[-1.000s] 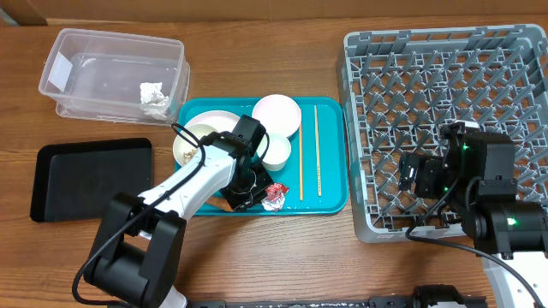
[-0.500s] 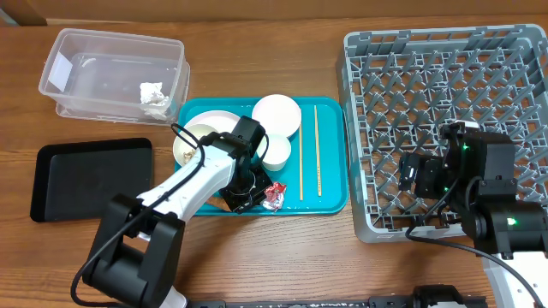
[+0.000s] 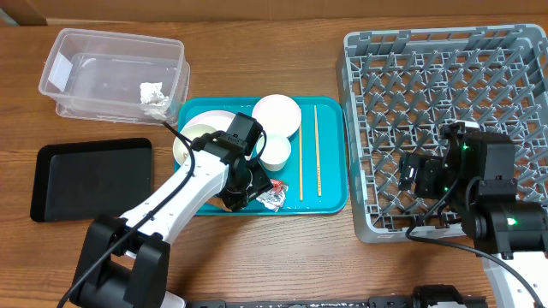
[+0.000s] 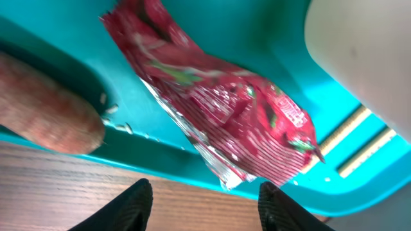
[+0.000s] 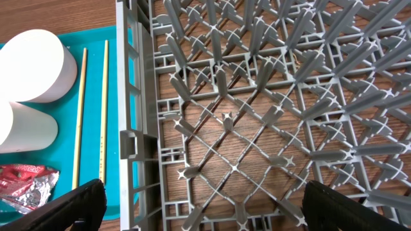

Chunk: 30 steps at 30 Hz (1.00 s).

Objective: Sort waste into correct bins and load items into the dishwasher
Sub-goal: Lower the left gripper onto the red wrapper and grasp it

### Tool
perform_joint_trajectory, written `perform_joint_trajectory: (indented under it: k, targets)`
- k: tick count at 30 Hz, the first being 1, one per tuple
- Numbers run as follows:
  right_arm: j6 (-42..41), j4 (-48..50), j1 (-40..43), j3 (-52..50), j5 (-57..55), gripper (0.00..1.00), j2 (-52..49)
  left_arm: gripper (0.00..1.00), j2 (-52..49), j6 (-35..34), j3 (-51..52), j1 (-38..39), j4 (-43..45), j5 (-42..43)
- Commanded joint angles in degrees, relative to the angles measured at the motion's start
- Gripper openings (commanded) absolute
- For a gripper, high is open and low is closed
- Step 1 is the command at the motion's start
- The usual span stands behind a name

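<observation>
Left gripper (image 4: 205, 197) hovers right over the wrapper (image 4: 218, 122), jaws spread wide, nothing in them. The wrapper lies flat on the teal tray (image 4: 64, 38), lower middle of the overhead frame, with the carrot (image 4: 45, 115) just to its left and the cup (image 4: 359, 58) above right. To do this well, I'd say: drop straight down, one finger either side of the crinkled middle, and pinch a raised fold rather than scrape the tray. Keep off the chopsticks (image 4: 359, 138). Lift clear before heading for the tub (image 3: 111, 73), upper left. Right gripper (image 5: 202, 202) hovers over the rack (image 5: 257, 96), fingers wide apart, empty.
</observation>
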State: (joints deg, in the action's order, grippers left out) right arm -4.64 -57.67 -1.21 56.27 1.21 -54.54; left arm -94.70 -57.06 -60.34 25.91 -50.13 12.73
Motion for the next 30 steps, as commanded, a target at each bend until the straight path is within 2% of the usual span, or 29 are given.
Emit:
perform_joint_trajectory:
  k: [1,6,14,16,22,30]
  targets:
    - [0.15,0.26,-0.26,1.92,-0.33,1.00,0.24,0.62,0.31,-1.66,0.13,0.37,-0.17,-4.26]
    - [0.15,0.26,-0.26,1.92,-0.33,1.00,0.24,0.71,-0.85,-5.03,0.24,0.39,0.04,-5.40]
    - [0.15,0.26,-0.26,1.92,-0.33,1.00,0.24,0.72,-4.74,-5.11,0.28,1.11,3.63,-5.92]
    - [0.15,0.26,-0.26,1.92,-0.33,1.00,0.24,0.71,-5.66,-5.14,0.28,1.11,4.02,-6.14]
    - [0.15,0.26,-0.26,1.92,-0.33,1.00,0.24,0.57,-6.29,-5.11,0.28,1.14,4.15,-8.50]
    - [0.15,0.26,-0.26,1.92,-0.33,1.00,0.24,0.55,-8.15,-5.14,0.31,1.16,5.99,-9.70]
